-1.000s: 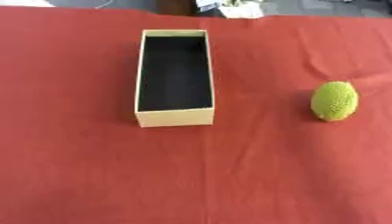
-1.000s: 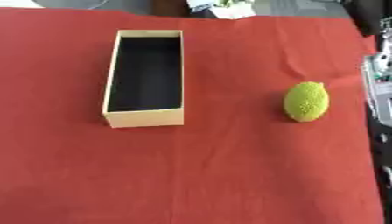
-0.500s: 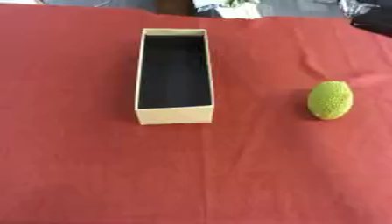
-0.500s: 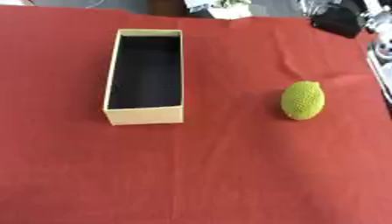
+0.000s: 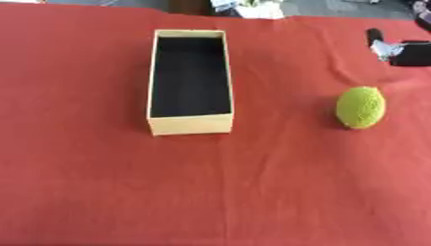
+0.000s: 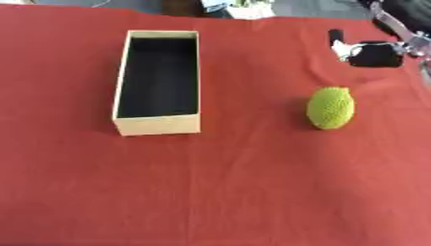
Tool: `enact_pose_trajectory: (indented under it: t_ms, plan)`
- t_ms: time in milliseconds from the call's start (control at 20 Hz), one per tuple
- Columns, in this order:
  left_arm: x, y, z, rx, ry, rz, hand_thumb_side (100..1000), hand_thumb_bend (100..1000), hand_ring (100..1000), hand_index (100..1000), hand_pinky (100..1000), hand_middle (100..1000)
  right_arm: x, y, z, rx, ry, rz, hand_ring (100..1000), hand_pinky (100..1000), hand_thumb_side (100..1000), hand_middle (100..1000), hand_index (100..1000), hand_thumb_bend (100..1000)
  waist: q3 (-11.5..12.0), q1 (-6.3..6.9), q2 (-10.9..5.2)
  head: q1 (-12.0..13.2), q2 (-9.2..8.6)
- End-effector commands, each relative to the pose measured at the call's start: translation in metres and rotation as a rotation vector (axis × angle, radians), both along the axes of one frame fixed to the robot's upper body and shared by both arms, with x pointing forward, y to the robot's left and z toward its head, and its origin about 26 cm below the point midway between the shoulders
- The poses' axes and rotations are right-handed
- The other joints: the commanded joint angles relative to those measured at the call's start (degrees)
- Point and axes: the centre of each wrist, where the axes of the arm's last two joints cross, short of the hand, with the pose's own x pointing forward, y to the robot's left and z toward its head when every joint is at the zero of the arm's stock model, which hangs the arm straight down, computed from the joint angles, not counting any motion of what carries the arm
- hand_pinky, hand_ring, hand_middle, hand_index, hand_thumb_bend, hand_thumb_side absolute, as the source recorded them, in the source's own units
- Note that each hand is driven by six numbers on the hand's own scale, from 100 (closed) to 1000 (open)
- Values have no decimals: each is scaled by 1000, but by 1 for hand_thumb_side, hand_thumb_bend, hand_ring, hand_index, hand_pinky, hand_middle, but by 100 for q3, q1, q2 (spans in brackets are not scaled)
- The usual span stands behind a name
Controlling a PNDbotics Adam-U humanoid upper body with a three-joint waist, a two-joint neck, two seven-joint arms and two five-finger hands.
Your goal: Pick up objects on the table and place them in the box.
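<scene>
On red cloth [image 5: 252, 192]: green bumpy ball [image 6: 330, 107] at right, well apart from open box [image 6: 158, 124], dark inside and apparently empty. Upper right, above ball: right hand [image 6: 374, 53], dark, holding nothing; fingers too unclear to tell whether straight or curled. Left hand out of sight.

Likely trouble: round ball, so a glancing touch from above or behind could roll it toward the near or right edge of the table. Cloth creased near the ball; could drag under fingers. Light-looking box could shift if bumped during release.

Plenty of bare cloth between ball and box for the carry; broad clear area in front. Less room right of the ball, near the view's edge.
</scene>
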Motion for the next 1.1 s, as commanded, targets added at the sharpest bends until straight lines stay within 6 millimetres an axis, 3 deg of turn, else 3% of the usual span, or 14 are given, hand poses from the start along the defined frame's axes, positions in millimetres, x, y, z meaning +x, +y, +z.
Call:
enact_pose_trajectory:
  t_ms: [50,250,600,900,1100]
  plan:
    - [-2,4,8,39,-11,9,721,197,825,686,593,846,-8,-18,26,-88,90,-32,972,962,479,915,968,100,-48,15,-123,39,39]
    - [-3,5,8,44,-6,11,722,197,826,686,593,846,-15,-19,38,-84,237,-16,979,970,378,922,976,100,-124,10,-143,56,34]
    - [-3,4,8,48,-5,6,721,195,826,686,593,847,-16,-17,38,-68,358,22,970,976,100,940,1000,153,-133,29,-136,126,35]
    - [-3,5,7,53,1,4,721,195,826,686,593,847,-15,-17,39,-76,425,27,968,979,101,950,1000,181,-149,15,-172,157,68]
    - [-4,5,7,57,7,2,721,194,827,686,593,847,-13,-15,39,-99,479,50,970,981,207,958,1000,187,-157,9,-200,155,89]
